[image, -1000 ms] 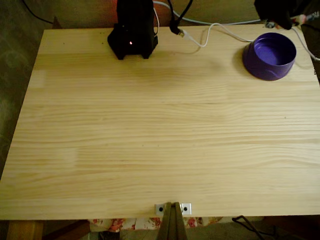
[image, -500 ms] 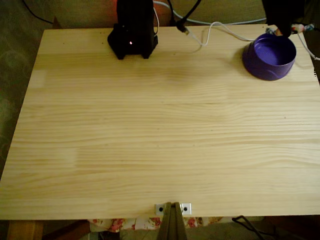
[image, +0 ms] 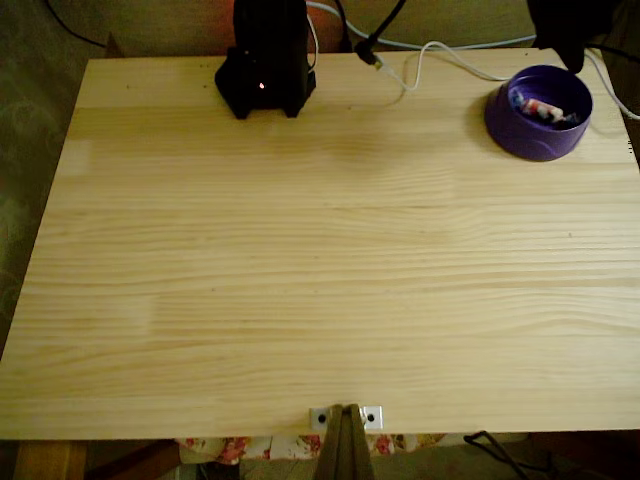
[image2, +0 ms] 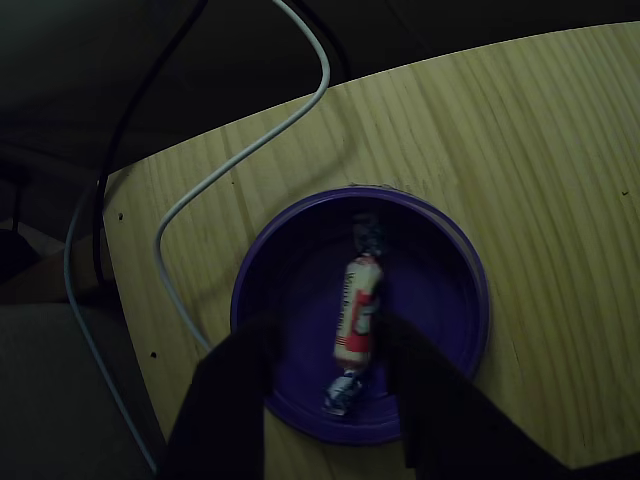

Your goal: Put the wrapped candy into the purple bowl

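Note:
The wrapped candy (image: 545, 110) lies inside the purple bowl (image: 535, 140) at the table's far right corner in the fixed view. In the other view the candy (image2: 360, 310), white with red marks and twisted ends, rests on the floor of the bowl (image2: 300, 260), free of the fingers. My gripper (image2: 322, 335) hovers above the bowl, open, with its two dark fingers (image2: 240, 390) spread on either side of the candy. In the fixed view the gripper (image: 565, 40) is a dark shape over the bowl's far rim.
The black arm base (image: 265, 70) stands at the back middle of the wooden table (image: 300, 260). White and black cables (image: 440, 60) run along the back edge near the bowl, and a white cable (image2: 240, 160) curves beside it. A metal bracket (image: 345, 415) sits at the front edge.
The bowl was empty before; now the candy lies in it. The gripper came over the bowl from the back right and let the candy go.

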Robot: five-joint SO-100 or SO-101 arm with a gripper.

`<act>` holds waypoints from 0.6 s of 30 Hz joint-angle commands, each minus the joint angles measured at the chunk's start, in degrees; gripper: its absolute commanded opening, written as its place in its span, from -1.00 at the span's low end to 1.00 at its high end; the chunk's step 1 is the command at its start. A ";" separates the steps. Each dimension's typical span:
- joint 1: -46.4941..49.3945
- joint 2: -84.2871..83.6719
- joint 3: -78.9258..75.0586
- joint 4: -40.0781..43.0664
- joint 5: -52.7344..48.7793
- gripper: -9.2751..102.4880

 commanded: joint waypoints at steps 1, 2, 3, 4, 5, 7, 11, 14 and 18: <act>0.88 2.99 -4.92 0.35 0.35 -0.50; 0.88 3.43 -4.83 0.35 0.44 -0.51; 1.05 3.96 -4.83 0.35 0.70 -0.54; 1.32 4.57 -4.92 0.35 1.05 -0.62; 1.58 5.45 -5.01 0.18 1.41 -0.73; 2.46 7.56 -5.36 0.26 2.46 -0.82; 6.42 13.01 -5.10 2.11 4.75 -0.82; 12.30 18.90 -1.32 2.46 5.01 -0.82; 24.26 27.77 7.82 0.70 0.62 -0.82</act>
